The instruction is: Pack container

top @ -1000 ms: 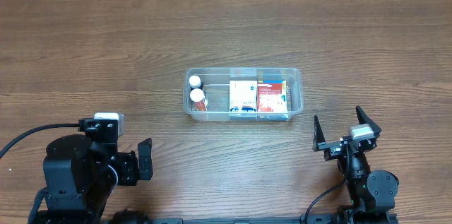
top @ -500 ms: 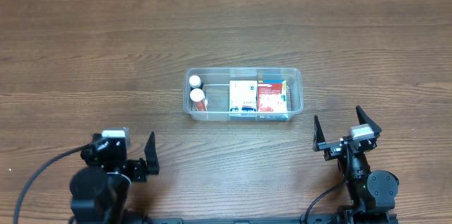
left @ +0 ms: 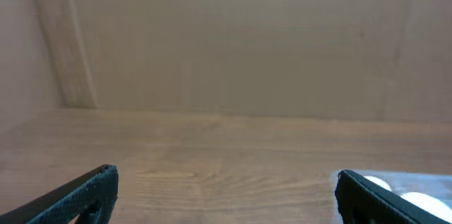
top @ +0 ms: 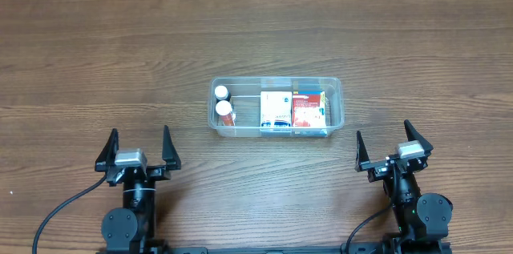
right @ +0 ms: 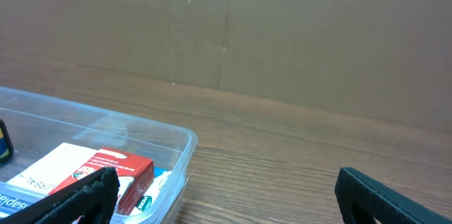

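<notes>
The clear plastic container sits mid-table. It holds two white-capped bottles at its left end, a white box and a red box. Its corner and the red box also show in the right wrist view, and its edge shows blurred in the left wrist view. My left gripper is open and empty near the front edge, left of the container. My right gripper is open and empty near the front edge, right of the container.
The wooden table stretches around the container. A cardboard wall stands behind the far edge of the table.
My left arm has come down a little and turned to face forward at the front edge, its open fingers now spread toward the container. The right arm and the container have not moved.
</notes>
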Controlling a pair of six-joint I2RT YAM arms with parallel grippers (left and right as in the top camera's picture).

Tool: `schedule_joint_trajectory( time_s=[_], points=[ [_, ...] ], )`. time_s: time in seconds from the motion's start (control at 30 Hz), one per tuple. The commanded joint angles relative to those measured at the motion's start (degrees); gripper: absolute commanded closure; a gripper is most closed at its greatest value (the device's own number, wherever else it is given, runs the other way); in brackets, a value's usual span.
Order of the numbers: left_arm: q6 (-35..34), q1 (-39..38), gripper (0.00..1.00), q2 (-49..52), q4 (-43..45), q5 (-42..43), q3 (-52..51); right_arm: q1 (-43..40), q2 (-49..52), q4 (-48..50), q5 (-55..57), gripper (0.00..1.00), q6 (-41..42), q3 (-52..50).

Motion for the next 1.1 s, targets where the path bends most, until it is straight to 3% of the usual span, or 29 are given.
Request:
schedule_joint_trajectory(
  time_s=[0.0, 0.1, 1.07],
  points=[
    [-0.6, -0.2, 0.0, -0.9, -1.4, -3.5, -2.5, -0.2, -0.5, 0.3, -0.3, 0.0, -0.2, -0.6],
    [-0.6, -0.2, 0.0, -0.9, -6.9, -1.0, -2.5, -0.2, -0.5, 0.3, -0.3, 0.0, -0.2, -0.6],
    [-0.2, -0.2, 0.0, -0.8, -7.0, 1.5, -2.4, -0.2, -0.5, 0.3, -0.3, 0.0, -0.2, -0.6]
  ],
)
